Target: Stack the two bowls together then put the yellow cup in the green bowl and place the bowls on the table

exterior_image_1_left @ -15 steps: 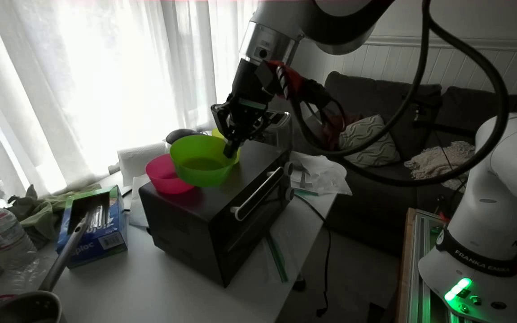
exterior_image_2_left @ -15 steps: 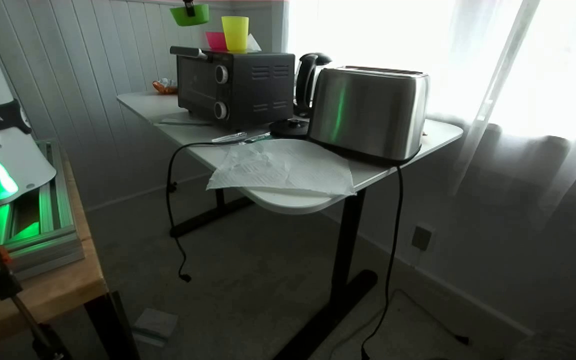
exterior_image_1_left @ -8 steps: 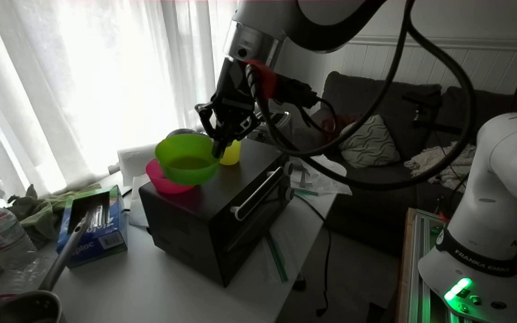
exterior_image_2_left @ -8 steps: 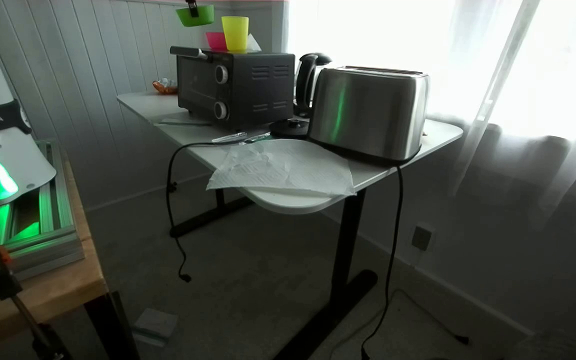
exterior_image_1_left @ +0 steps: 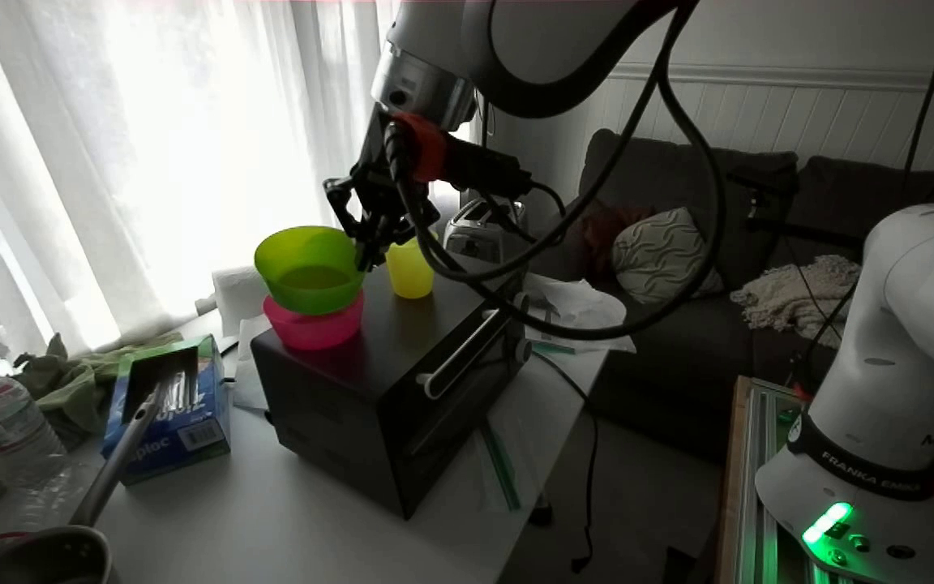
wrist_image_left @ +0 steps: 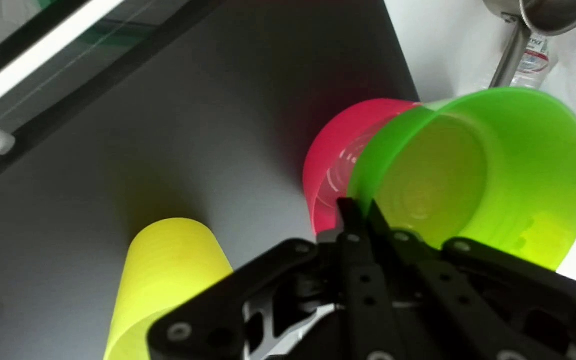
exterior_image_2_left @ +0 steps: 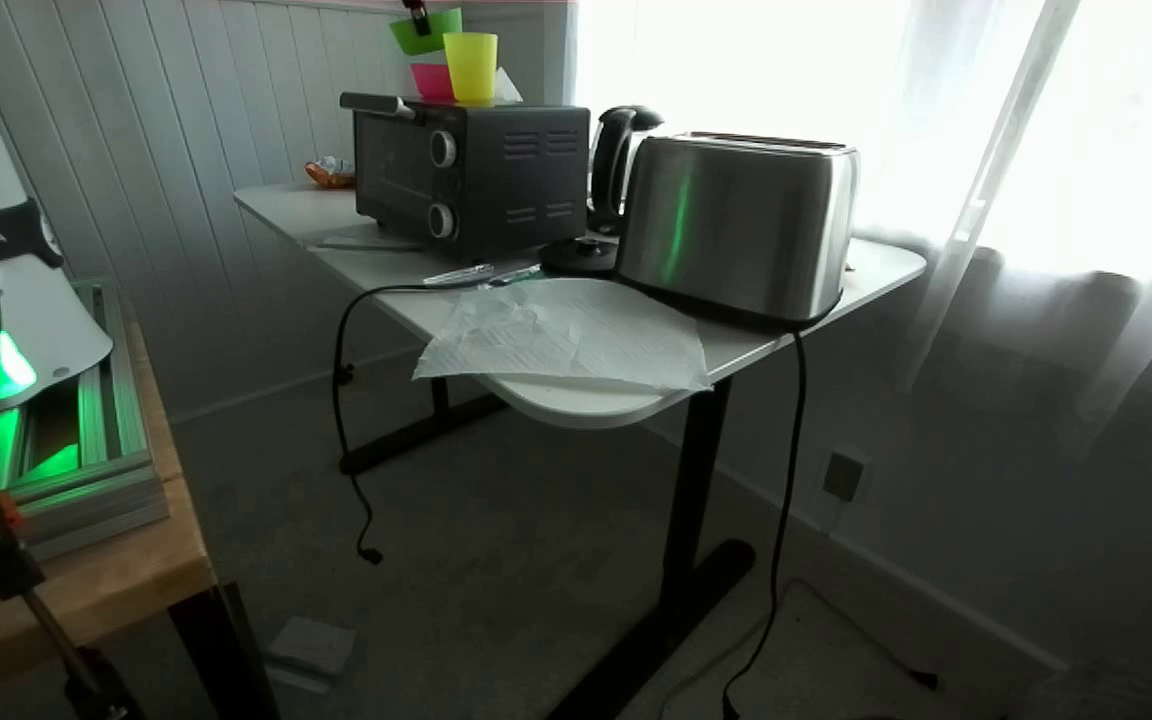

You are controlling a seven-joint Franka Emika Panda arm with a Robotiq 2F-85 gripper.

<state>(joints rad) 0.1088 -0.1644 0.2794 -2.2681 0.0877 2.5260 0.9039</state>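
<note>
- Wrist view: the black two-fingered gripper [wrist_image_left: 363,212] is clamped on the rim of the round lime-green plastic bowl [wrist_image_left: 523,165], which covers part of the round magenta-pink plastic bowl [wrist_image_left: 335,135].
- In an exterior view the lime-green bowl [exterior_image_2_left: 441,35] hangs slightly tilted above the pink one, apart from it; the nesting looks not yet done.
- The pink bowl stands upright on the black box-shaped toaster oven [exterior_image_1_left: 434,320], and the tall yellow plastic cup [wrist_image_left: 168,265] stands there too, apart from it.
- To nest well, centre the green base over the pink mouth, level it, then lower gently so the pink bowl, probably light, does not skid.
- The gripper seems to straddle the green wall, so its outer tip may catch the pink rim; once the base seats, release and lift straight up.
- Steer the knuckles wide of the cup; the table is for the finished stack.
</note>
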